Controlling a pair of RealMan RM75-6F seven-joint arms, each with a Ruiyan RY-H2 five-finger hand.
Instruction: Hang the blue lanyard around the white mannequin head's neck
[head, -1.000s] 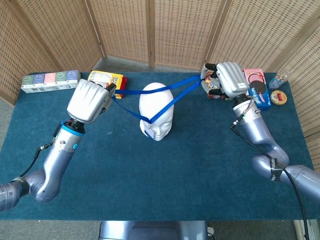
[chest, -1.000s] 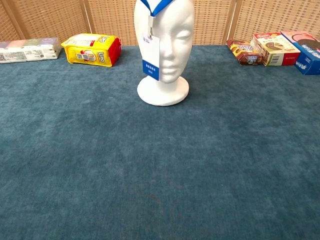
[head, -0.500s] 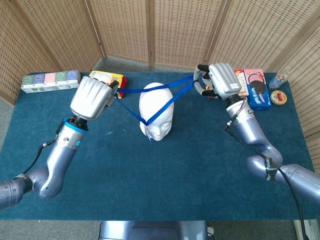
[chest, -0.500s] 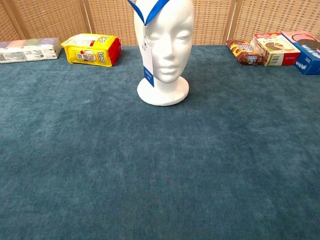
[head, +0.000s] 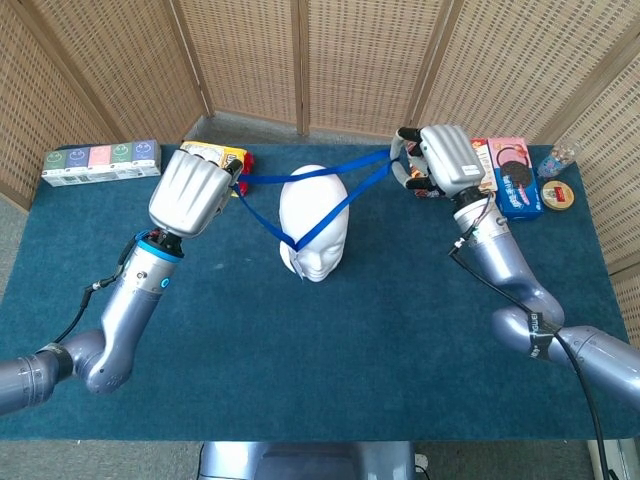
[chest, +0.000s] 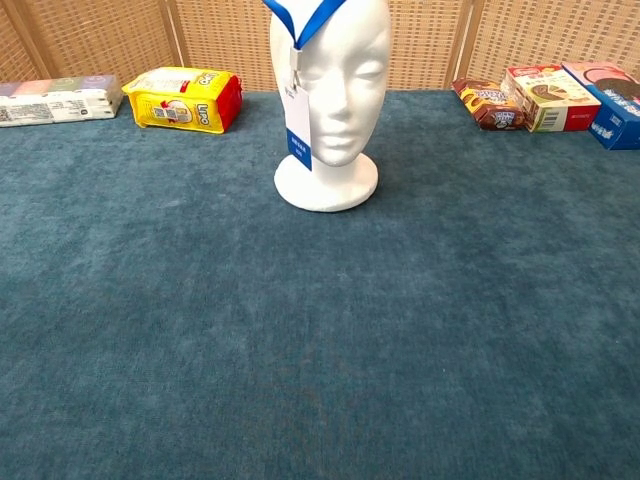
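The white mannequin head (head: 312, 225) stands at the table's middle back, also seen in the chest view as the mannequin head (chest: 335, 70). The blue lanyard (head: 330, 205) is stretched wide over its top, its lowest point at the forehead. Its badge (chest: 297, 135) hangs beside the face. My left hand (head: 190, 193) grips the lanyard's left end, raised left of the head. My right hand (head: 445, 160) holds the right end, raised to the head's right. Neither hand shows in the chest view.
A yellow packet (chest: 185, 99) and a row of small boxes (head: 100, 160) lie at the back left. Snack boxes (chest: 545, 97) and a round tin (head: 558, 196) sit at the back right. Wicker screens stand behind the table.
Both hands have moved slightly toward the head, the right one shifting left. The lanyard stays stretched over the head and the badge has swung and turned beside the face.
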